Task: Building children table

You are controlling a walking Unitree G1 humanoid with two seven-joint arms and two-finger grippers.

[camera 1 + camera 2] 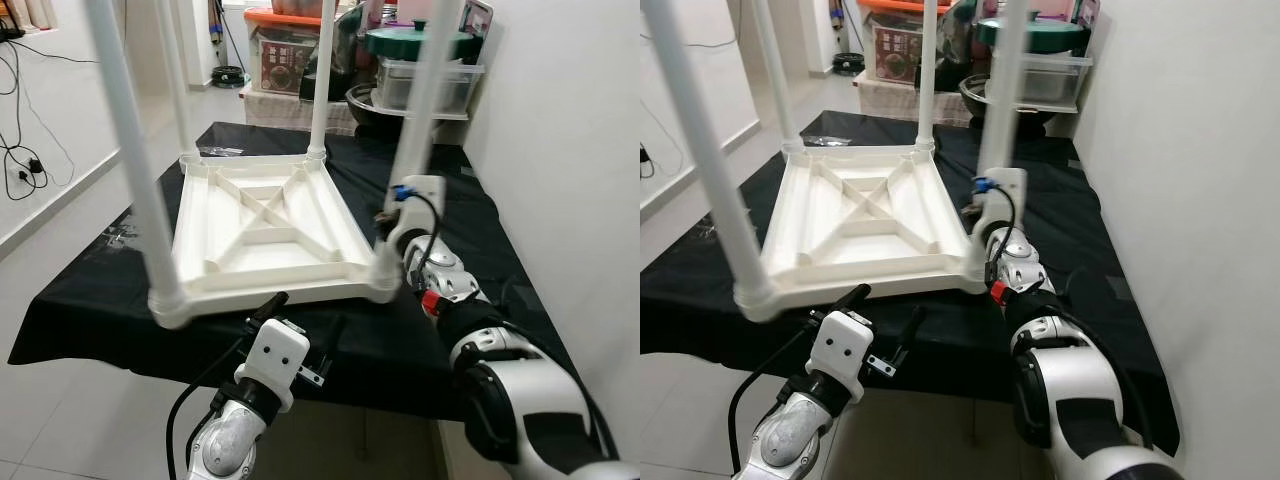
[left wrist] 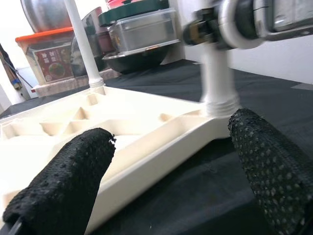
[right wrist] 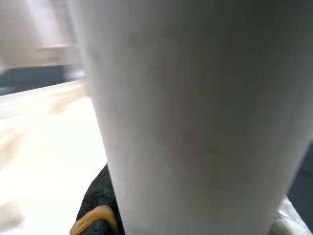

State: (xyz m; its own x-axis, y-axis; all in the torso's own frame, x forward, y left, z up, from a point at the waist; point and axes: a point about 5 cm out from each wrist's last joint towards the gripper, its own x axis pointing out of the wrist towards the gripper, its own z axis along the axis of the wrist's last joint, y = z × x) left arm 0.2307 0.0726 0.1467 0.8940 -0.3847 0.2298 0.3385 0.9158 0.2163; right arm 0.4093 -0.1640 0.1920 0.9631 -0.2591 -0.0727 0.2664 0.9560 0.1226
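On the black-draped bench: the white children's table (image 1: 265,225) lay upside down, underside ribs up, its near edge close to the bench's (image 1: 90,320) front drop.
Far-left leg (image 1: 172,80): seated upright in its corner socket.
Near-left leg (image 1: 135,160): stood in the near-left socket, nothing holding it; judged the one most likely to tip if the top was jolted.
Left tool (image 1: 268,318): sat low, just before the tabletop's near edge, its two black fingers (image 2: 63,181) spread wide and holding nothing. The left wrist view had the table's rim between them but not touched.
Risk, left side: a forward nudge from that tool could shove the light plastic top across the cloth and twist every socket.
Far-right leg (image 1: 322,85): upright in its socket, beside the storage boxes (image 1: 285,45) behind.
Near-right leg (image 1: 425,110): stood in the near-right corner socket (image 1: 385,272).
Right tool (image 1: 392,232): was at the base of that leg, just above the socket; the right wrist view had the leg pressed right against the lens, with a black pad beside it. Whether the fingers were clamped on the leg, I could not tell.
Risk, right side: a sideways push instead of a straight one could bind the leg, or lever the whole top toward the edge.
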